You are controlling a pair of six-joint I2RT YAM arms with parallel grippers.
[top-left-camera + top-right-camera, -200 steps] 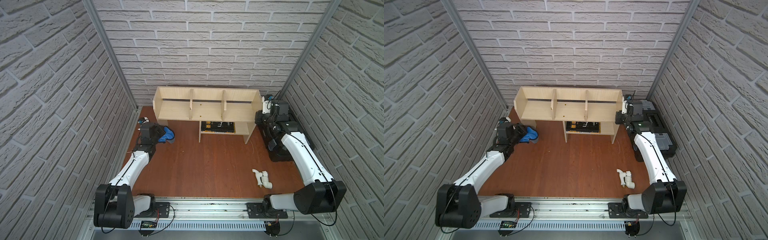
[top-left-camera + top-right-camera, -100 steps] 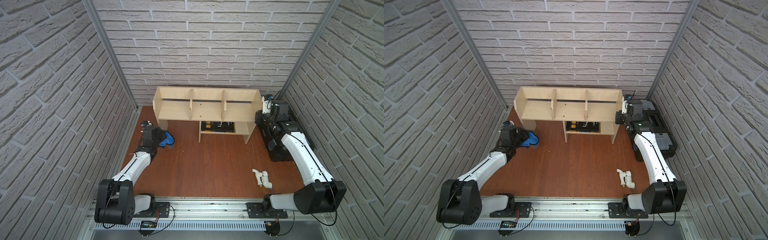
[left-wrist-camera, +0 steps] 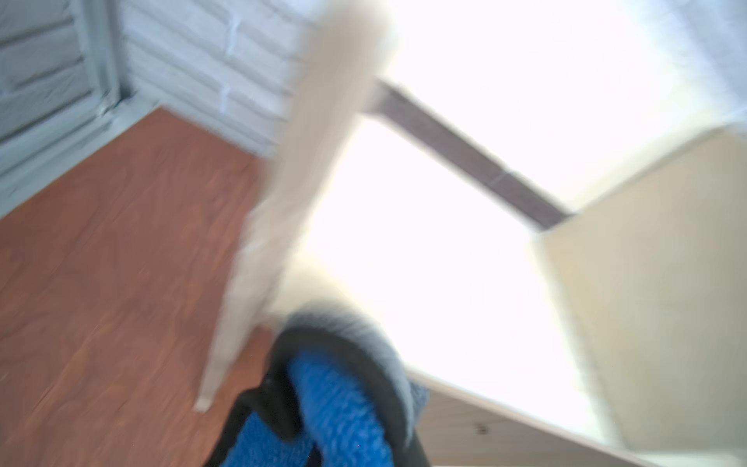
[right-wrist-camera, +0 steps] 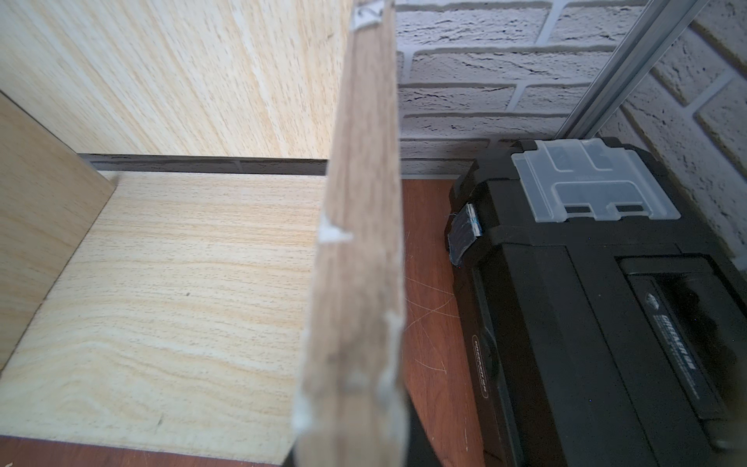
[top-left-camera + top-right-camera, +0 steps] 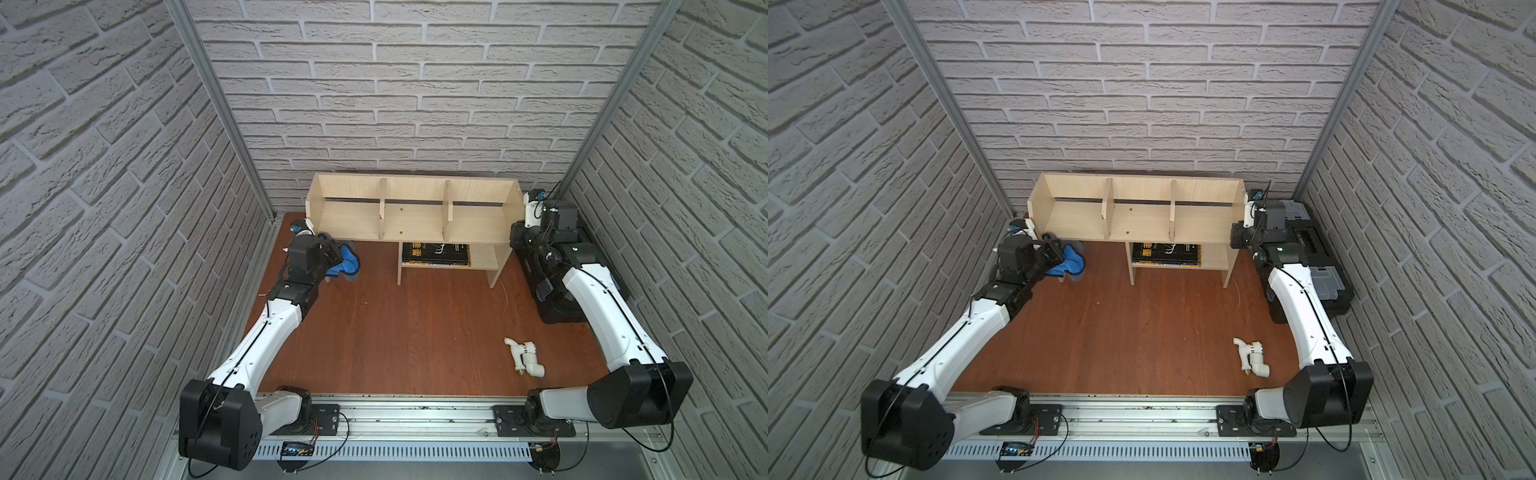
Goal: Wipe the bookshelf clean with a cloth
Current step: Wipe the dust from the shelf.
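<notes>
In both top views the bookshelf (image 5: 411, 224) backs onto the rear wall. Wide bare worktop (image 5: 415, 324) lies open before it, with a white pipe fitting (image 5: 524, 358) well in front of its right leg. The left end effector (image 5: 332, 257) is clamped on the cloth (image 5: 348, 266), just in front of the bookshelf's left end. The right end effector (image 5: 517, 239) grips the bookshelf's right end panel, with a black toolbox (image 5: 1325, 282) just beside it.

The left wrist view is blurred, with the cloth (image 3: 339, 408) by the left panel's edge.

In the right wrist view only a narrow strip separates panel and toolbox (image 4: 586, 323). The toolbox lettering is unreadable.
</notes>
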